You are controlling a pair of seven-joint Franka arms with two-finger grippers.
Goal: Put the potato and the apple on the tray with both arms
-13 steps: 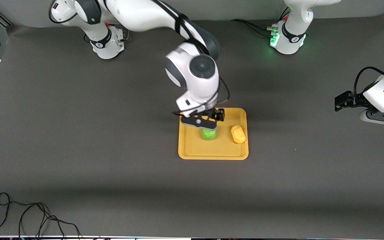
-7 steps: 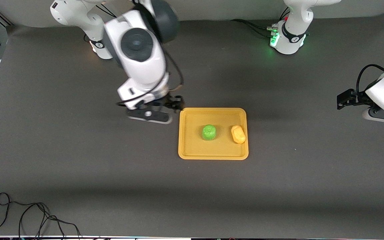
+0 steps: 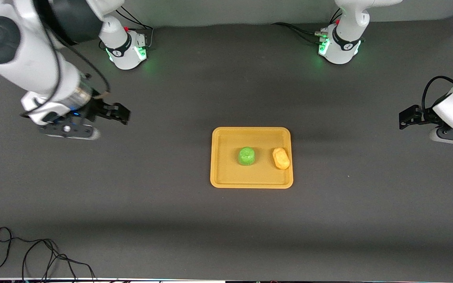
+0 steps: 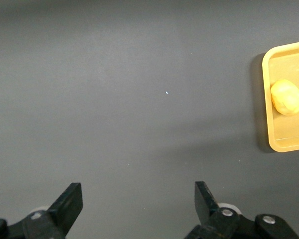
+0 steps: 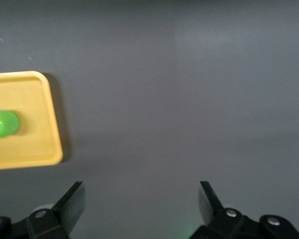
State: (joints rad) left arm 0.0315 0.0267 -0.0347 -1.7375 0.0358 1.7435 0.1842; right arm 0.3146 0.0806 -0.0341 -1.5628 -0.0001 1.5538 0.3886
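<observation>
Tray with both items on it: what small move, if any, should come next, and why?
Probably none beyond parking. The apple and the potato both lie inside the tray, apart from each other. The right tool is open over bare table toward the right arm's end; the left tool, also open, waits toward the left arm's end. I would just bring the right arm to rest.

We see a robotics lab: two white arms whose bases (image 3: 126,49) glow green stand bolted along one edge of a table (image 3: 226,220) covered in plain dark grey matting, with black cables (image 3: 34,255) lying loose at its corner and toy produce set on a tray (image 3: 251,181).
</observation>
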